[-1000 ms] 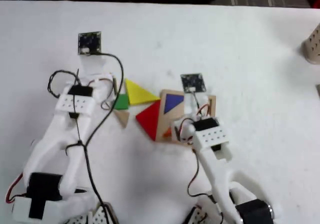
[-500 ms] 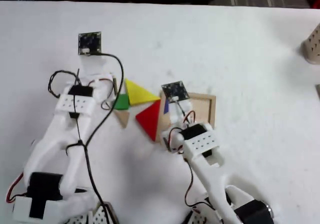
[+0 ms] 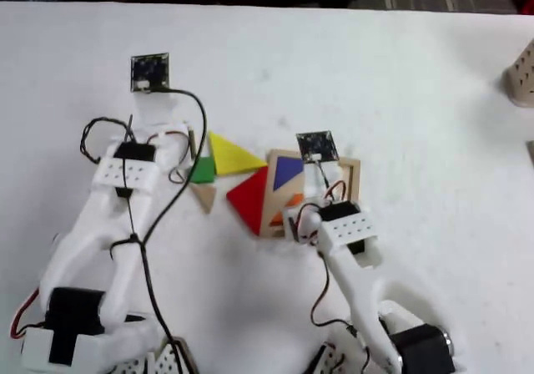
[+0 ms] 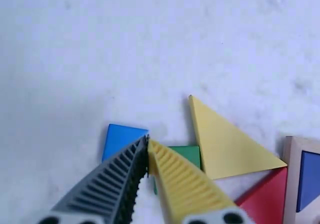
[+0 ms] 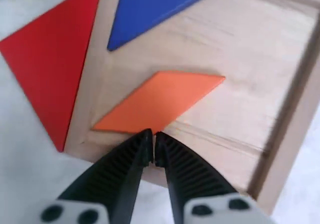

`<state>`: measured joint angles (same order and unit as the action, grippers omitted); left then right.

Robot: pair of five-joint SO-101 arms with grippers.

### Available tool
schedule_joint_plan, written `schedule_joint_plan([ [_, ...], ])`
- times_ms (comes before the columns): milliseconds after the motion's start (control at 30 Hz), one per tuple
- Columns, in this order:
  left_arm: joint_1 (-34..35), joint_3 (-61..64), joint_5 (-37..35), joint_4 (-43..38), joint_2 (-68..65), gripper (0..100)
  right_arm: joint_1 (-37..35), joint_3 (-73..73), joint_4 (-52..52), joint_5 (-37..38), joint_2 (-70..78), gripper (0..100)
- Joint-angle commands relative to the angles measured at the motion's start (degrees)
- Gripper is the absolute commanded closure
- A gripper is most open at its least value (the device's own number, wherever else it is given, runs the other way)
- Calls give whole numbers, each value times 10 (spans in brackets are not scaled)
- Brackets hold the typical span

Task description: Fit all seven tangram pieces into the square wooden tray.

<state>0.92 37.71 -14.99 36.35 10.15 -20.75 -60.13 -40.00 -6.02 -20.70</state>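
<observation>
Placement is under way: blue triangle [image 5: 155,4] and orange piece [image 5: 160,101] lie in the tray [image 5: 240,59], your right gripper [image 5: 152,136], pressed together and empty, hovers at the orange piece's edge, and next you likely use it to nudge that piece into a new position in the tray.

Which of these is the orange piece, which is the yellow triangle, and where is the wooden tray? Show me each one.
orange piece [image 5: 158,102]: right wrist view, middle of its top face.
yellow triangle [image 4: 226,146]: left wrist view, middle of its top face.
tray [image 5: 245,54]: right wrist view, bare wooden floor.
</observation>
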Motion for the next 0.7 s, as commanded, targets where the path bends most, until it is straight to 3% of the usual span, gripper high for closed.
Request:
schedule_joint_plan([
  [0, 9, -5, -4, -11, 1, 976, 24, 31, 9, 1, 26, 981],
  [400, 9, 2, -4, -14, 1, 976, 112, 77, 14, -3, 43, 981],
  [667, 8, 2, -4, -15, 1, 976, 107, 74, -25, -26, -24, 982],
])
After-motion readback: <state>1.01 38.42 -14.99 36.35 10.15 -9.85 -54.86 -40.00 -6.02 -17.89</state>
